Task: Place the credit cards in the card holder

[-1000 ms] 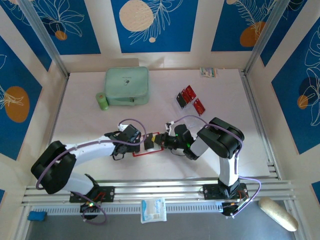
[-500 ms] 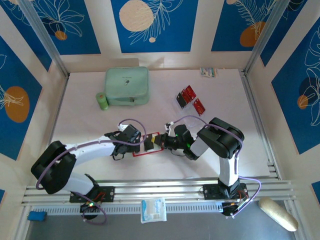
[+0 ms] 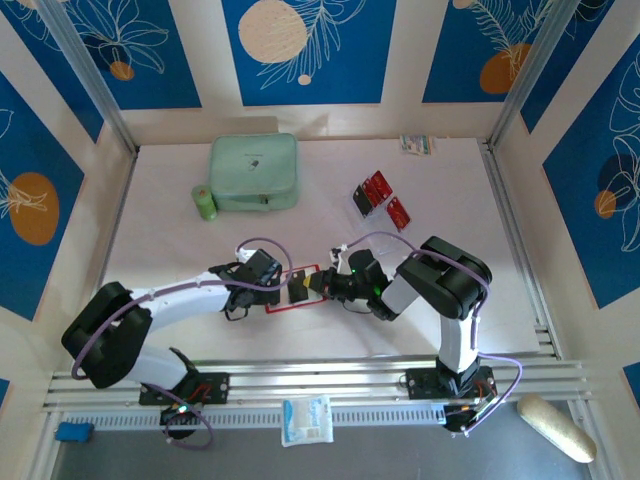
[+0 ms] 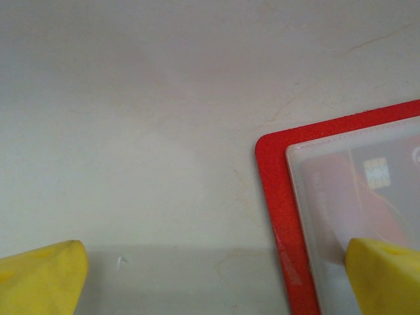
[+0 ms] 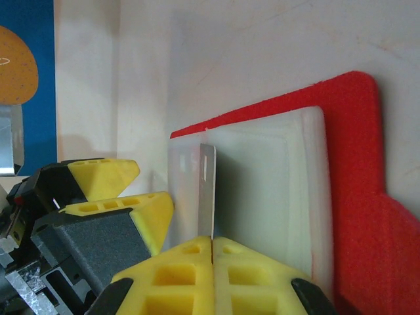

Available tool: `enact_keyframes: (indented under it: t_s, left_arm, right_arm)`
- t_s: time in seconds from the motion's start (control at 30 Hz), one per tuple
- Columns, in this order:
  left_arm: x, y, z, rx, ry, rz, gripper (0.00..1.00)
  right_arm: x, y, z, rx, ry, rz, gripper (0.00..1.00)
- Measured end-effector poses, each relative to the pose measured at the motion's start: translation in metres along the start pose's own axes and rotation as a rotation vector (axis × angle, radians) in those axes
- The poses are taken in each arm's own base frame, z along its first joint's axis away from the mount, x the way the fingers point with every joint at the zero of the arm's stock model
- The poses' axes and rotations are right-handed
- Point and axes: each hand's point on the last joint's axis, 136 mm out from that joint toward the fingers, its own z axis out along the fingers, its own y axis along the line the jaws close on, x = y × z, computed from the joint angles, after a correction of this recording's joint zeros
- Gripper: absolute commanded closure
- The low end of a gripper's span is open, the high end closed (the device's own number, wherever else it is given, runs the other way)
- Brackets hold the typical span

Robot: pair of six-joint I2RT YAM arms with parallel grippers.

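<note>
Right wrist: right fingers (image 5: pixel 177 275) pinch a thin, likely stiff credit card over the card holder; left fingers (image 4: pixel 46 275) gape.

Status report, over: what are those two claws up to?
Left gripper open, straddling card holder corner. Right gripper shut, pinching a credit card. Spare cards lie farther back. Nothing blocking.

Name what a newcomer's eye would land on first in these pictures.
At mid-table, over the open flat red card holder, the right gripper is shut on a thin credit card and the left gripper stands open. Small red-and-black credit cards lie back right, a mint-green zip case back left.
</note>
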Motion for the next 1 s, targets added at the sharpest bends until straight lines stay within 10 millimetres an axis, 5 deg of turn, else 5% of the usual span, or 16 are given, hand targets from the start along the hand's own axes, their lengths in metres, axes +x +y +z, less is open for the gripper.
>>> enact_keyframes:
  t_s: [0.83, 1.0]
  left_arm:
    - [0.0, 0.001, 0.001, -0.002, -0.005, -0.002, 0.0]
    - [0.0, 0.001, 0.001, -0.002, -0.006, -0.002, 0.0]
  right_arm:
    - [0.004, 0.003, 0.007, 0.011, 0.045, -0.006, 1.0]
    - [0.005, 0.013, 0.012, 0.0, 0.083, -0.031, 0.67]
